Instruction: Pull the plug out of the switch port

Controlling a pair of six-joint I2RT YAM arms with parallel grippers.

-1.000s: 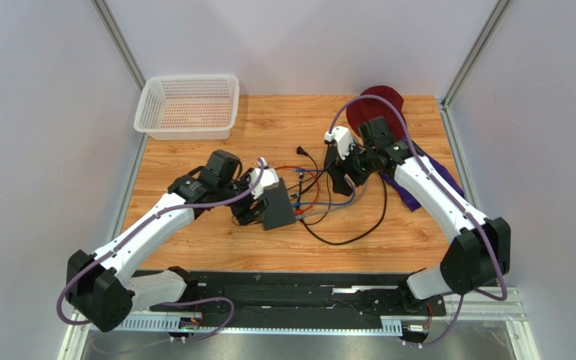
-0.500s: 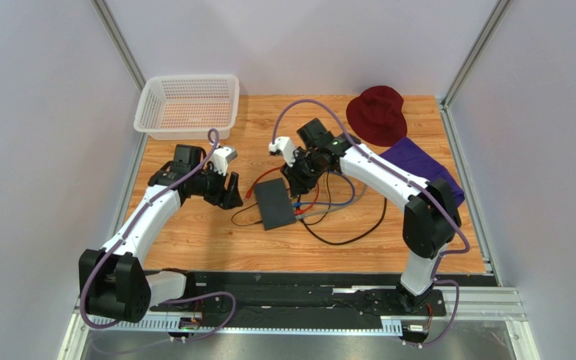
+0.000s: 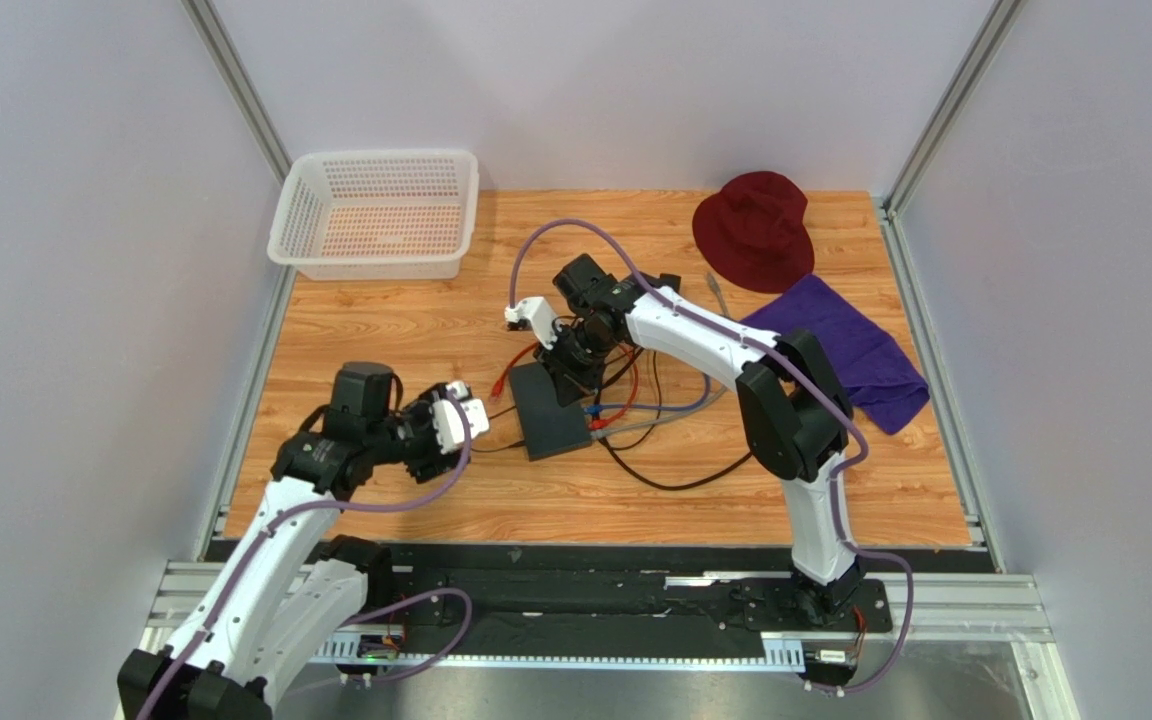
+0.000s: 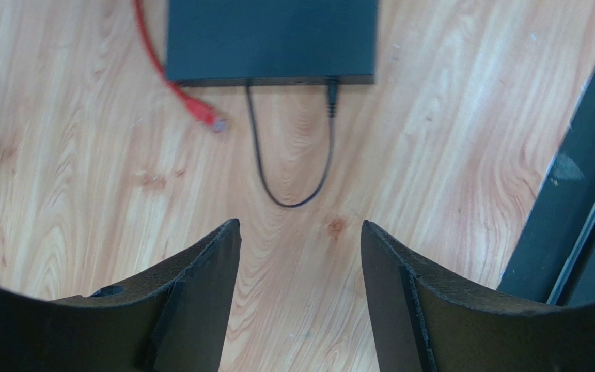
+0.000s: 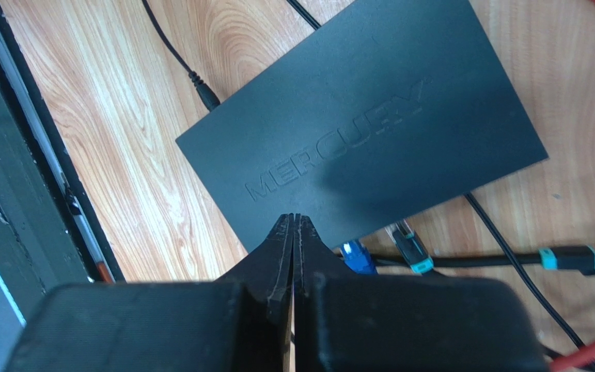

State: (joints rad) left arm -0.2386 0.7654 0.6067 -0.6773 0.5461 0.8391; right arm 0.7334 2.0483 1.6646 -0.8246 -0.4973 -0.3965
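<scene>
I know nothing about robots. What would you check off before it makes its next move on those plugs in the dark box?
1. Aim of right gripper at the port edge of the switch: ok, tips over it.
2. Opening of right gripper: not ok, shut.
3. Opening of left gripper: ok, open, apart from the switch.
4. Seating of blue plug in its port: cannot tell.
5. Red plug: ok, out, loose on the table.
6. Hold on the switch: not ok, no gripper grips it.
</scene>
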